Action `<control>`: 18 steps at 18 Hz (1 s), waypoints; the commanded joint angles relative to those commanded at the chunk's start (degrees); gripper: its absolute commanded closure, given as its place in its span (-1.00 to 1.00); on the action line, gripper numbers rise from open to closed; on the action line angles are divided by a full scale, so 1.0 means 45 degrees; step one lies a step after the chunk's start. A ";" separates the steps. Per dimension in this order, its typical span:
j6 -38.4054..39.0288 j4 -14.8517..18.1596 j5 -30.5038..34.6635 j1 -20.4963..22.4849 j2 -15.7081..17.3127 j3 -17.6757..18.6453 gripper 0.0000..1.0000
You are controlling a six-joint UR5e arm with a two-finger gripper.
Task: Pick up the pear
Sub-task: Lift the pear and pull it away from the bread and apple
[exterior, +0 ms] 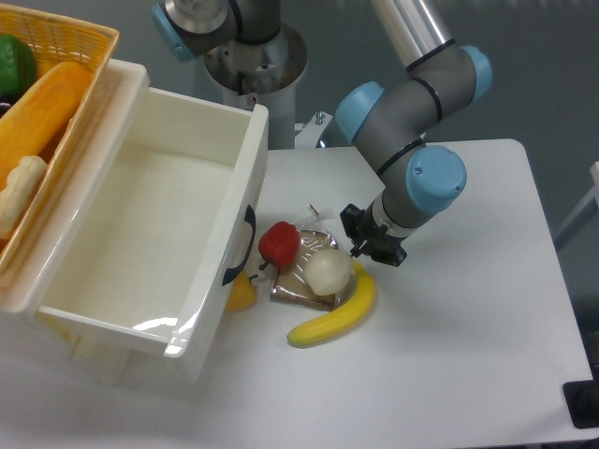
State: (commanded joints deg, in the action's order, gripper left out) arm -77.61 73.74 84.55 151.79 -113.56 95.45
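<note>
At far left a woven yellow basket (65,42) holds a green item, an orange one and a pale one, and sits against the rim of a big white drawer-like bin (140,224) that stands open, a dark handle on its front wall. Just below that handle a small yellow object (241,294) peeks out on the white tabletop (468,355). Next comes a red pepper-like fruit (279,242), touching a clear-wrapped brown packet (304,281). The pear (327,270) lies on the right part of that packet, pale and round, with the yellow banana (337,313) curving under and beside it. Immediately right of the pear, the pincer (372,247) hangs low at the end of the grey-and-blue arm (412,122); its dark fingers grip nothing, but whether they are parted or closed cannot be told.
</note>
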 joint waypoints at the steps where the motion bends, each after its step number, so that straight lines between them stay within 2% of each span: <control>1: 0.0000 0.0000 0.0000 0.0019 0.0020 -0.0019 1.00; 4: 0.0019 -0.0019 -0.0020 0.0156 0.0078 -0.0292 1.00; 9: 0.0000 -0.0058 0.0975 0.0409 -0.0058 -0.1482 1.00; 14: -0.0371 0.0000 0.1249 0.0762 -0.0896 -0.3297 1.00; 18: -0.0371 -0.0039 0.2106 0.0762 -0.1248 -0.4041 1.00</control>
State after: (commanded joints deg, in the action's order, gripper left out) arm -79.28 73.56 94.03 155.21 -119.18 77.26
